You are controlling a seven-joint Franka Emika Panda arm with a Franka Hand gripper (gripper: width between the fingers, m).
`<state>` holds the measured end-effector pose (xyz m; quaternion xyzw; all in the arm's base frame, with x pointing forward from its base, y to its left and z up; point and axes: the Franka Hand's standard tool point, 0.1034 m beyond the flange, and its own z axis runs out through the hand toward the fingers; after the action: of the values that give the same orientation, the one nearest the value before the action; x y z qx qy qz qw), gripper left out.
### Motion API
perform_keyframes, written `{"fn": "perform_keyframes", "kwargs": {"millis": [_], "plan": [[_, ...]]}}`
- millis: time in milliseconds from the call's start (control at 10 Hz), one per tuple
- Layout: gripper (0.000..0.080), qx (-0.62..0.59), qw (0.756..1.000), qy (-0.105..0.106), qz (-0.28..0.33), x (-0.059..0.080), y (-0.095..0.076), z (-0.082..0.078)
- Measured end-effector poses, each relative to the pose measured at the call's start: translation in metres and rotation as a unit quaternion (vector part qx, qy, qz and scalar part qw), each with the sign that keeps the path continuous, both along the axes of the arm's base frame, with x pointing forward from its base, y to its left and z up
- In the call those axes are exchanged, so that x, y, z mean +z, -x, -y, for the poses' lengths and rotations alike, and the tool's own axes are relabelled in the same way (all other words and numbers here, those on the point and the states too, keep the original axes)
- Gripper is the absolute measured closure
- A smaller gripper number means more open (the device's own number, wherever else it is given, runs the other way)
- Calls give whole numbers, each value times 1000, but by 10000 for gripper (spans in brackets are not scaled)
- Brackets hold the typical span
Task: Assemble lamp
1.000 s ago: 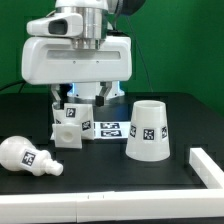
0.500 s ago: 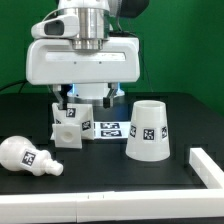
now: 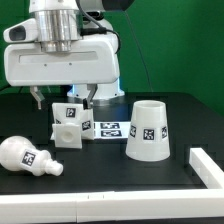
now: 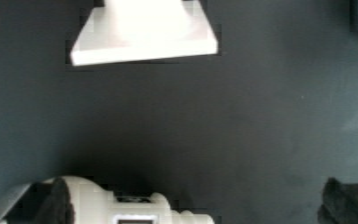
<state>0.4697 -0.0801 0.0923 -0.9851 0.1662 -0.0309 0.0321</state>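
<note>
lamp base (image 3: pixel 65 133) upright on the black table (image 3: pixel 100 175), tags toward the camera, below the gripper (image 3: pixel 66 98) as seen in the exterior view. fingers (image 3: pixel 40 97) spread wide, one to either side above the base, nothing held between them and neither seen touching it. bulb (image 3: pixel 27 156) down on its side near the table's front edge, off to the exterior view's left of the base and apart from it, round head toward the exterior view's left, a tag on its flank. shade (image 3: pixel 147 132) standing on its wider end toward the exterior view's right, narrower open mouth up, three tags on the near wall, apart from the other two parts. marker board (image 3: pixel 108 127) flat on the table between base and shade, close to both. white rail (image 3: pixel 207 166) at the exterior view's lower right, apart from the shade. green backdrop (image 3: pixel 190 50) behind. from the wrist view, a white wedge-shaped part (image 4: pixel 140 35) on dark tabletop and a rounded white part (image 4: pixel 119 205) cut off by the frame edge, dark finger shapes on either side of it; impossible to tell from that view alone which lamp parts these are.
</note>
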Motion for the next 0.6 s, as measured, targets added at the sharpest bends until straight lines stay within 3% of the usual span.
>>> {"fn": "perform_keyframes", "kwargs": {"millis": [200, 400, 600], "plan": [[101, 7, 1000, -1, -3, 0, 1, -1], [101, 31, 998, -16, -46, -5, 8, 13], [101, 27, 984, -67, -163, -3, 13, 9]]}}
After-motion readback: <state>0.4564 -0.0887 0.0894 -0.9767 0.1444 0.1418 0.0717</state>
